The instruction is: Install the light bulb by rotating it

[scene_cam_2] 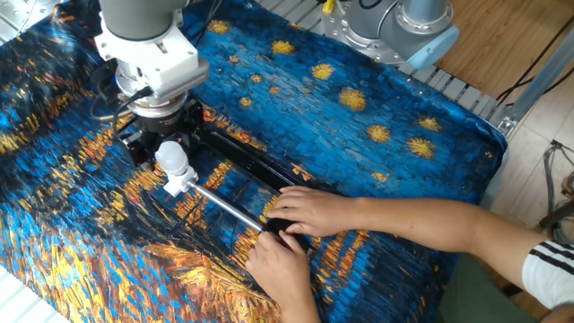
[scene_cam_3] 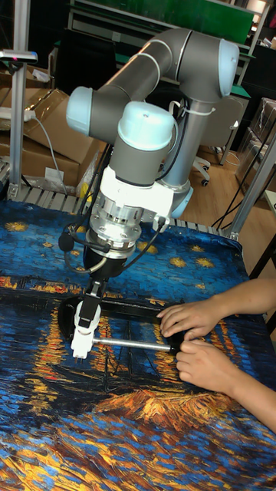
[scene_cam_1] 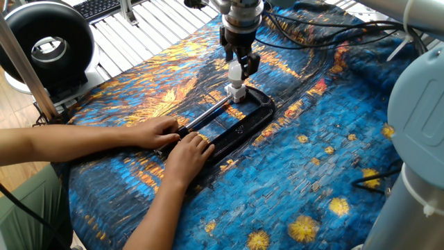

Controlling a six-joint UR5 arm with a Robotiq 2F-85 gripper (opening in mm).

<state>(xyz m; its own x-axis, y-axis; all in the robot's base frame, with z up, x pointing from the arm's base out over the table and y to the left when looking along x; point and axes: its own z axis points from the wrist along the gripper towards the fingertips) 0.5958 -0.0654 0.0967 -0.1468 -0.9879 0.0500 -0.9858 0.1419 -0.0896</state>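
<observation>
Grey arm (scene_cam_3: 165, 57), pale blue caps, white wrist, black gripper (scene_cam_1: 238, 58), black cables. Person: white sleeve (scene_cam_2: 549, 269), black stripes.
</observation>
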